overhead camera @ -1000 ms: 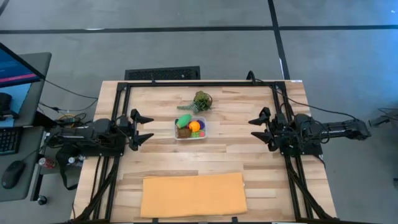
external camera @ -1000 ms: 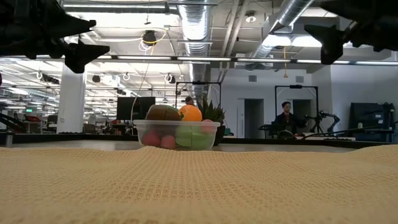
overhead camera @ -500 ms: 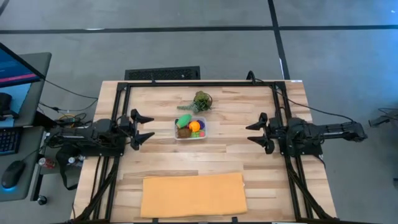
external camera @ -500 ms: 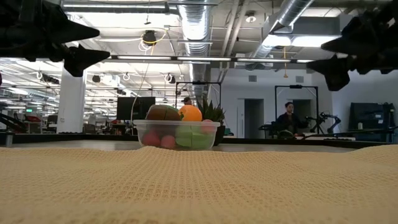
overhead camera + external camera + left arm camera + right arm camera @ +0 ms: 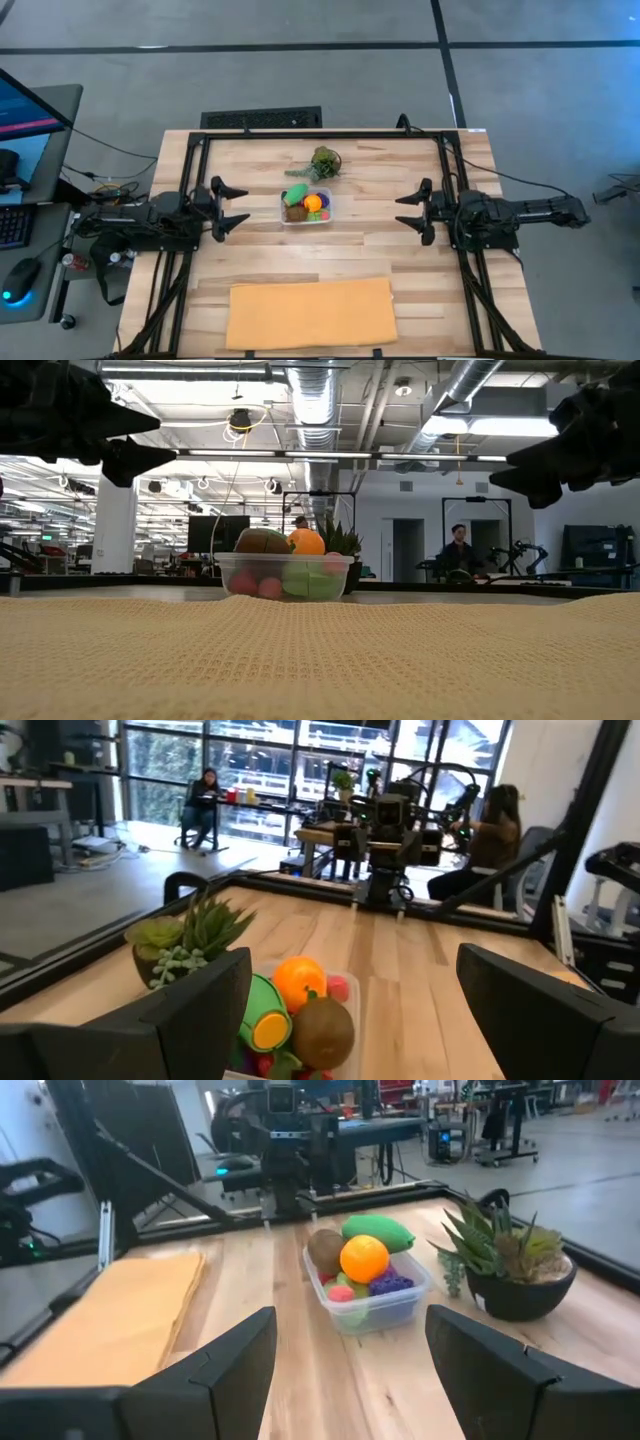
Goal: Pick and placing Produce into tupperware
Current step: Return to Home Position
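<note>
Across the high view, the tupperware (image 5: pixel 306 207) sits mid-worktop (image 5: pixel 370 255), a little toward the far edge, heaped with produce (image 5: pixel 313 203). A small leafy plant (image 5: pixel 322 163) stands just beyond it, and a tan cloth (image 5: pixel 310 312) lies along the near edge. I have the left gripper (image 5: pixel 236 205) over the worktop's left side and the right gripper (image 5: pixel 401 211) over its right side. Both are aimed at the tub and well apart from it, with fingers (image 5: pixel 228 189) spread wide and holding nothing.

At worktop level, the cloth fills the foreground. The tub shows beyond it with a brown kiwi (image 5: pixel 262 541) and an orange (image 5: pixel 306 542) on top, and both grippers hang high at the sides. A person (image 5: pixel 458 550) sits in the room behind.

My left wrist camera looks between its wide fingers at the orange, the kiwi and a green piece (image 5: pixel 255 1020) in the tub, the plant beside it.

My right wrist camera shows the same tub, with purple grapes (image 5: pixel 392 1284) against its nearer wall.
</note>
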Tool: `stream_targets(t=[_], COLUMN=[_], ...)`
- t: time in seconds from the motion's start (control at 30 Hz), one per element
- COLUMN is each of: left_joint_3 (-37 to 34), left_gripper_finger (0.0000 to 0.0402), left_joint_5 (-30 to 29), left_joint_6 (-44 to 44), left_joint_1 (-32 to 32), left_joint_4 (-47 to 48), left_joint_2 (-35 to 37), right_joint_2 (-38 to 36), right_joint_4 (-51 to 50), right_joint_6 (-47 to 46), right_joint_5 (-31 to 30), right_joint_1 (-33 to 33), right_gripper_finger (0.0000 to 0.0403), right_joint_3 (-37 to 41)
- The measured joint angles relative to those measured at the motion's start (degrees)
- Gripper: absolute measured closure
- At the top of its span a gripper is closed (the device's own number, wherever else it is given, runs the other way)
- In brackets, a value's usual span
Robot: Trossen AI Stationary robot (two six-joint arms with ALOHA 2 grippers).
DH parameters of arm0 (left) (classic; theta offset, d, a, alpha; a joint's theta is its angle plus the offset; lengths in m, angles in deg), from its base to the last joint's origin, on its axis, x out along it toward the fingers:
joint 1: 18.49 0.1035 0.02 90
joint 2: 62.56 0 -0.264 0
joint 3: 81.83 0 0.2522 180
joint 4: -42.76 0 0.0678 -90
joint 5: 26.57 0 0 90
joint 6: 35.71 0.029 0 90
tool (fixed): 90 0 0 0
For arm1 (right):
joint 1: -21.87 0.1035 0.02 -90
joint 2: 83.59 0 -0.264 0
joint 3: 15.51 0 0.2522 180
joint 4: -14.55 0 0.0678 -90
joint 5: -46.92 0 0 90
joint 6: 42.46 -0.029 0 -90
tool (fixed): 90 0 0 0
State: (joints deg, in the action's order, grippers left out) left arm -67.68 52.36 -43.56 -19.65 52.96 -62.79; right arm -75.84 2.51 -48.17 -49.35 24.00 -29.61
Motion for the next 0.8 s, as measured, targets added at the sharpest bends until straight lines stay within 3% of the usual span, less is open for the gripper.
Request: stream_targets(t=[0.8], left_joint_3=[0.00], left_gripper_finger=[0.0058], left_joint_5=[8.96], left_joint_6=[1.59], left_joint_1=[-0.01], left_joint_4=[1.55], left_joint_2=[-3.20], right_joint_2=[0.07], right_joint_4=[-0.01], right_joint_6=[2.73], right_joint_5=[0.22], right_joint_1=[0.04], right_gripper_finger=[0.0154], right_joint_3=[0.04])
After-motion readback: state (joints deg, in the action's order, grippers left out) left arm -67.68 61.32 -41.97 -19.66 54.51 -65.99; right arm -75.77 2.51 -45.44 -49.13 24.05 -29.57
